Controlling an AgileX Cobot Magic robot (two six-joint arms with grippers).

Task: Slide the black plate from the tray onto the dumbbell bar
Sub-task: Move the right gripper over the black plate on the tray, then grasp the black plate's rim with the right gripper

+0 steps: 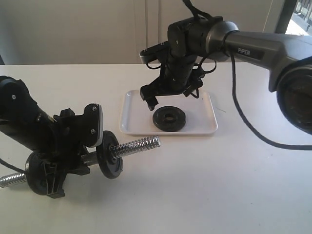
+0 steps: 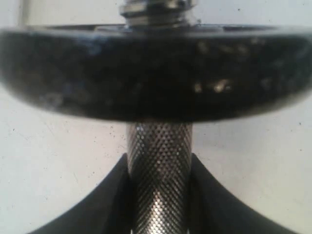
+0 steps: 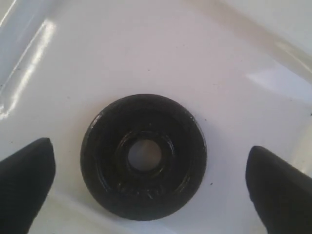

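Note:
One black plate (image 1: 169, 119) (image 3: 144, 156) lies flat in the white tray (image 1: 134, 119) (image 3: 97, 53). My right gripper (image 1: 170, 97) (image 3: 148, 183) hangs just above it, open, a finger on either side of the disc and apart from it. My left gripper (image 1: 73, 156) (image 2: 160, 195) is shut on the knurled middle of the dumbbell bar (image 1: 139, 145) (image 2: 160, 170), held off the table and tilted, threaded end toward the tray. Two more black discs (image 1: 109, 154) (image 2: 156, 73) sit on the bar, one on each side of the gripper (image 1: 40, 173).
The right arm's black cable (image 1: 253, 129) trails over the table to the right of the tray. The bar's other chrome end (image 1: 12, 180) sticks out at the left near the table's front. A pale wall stands behind the table.

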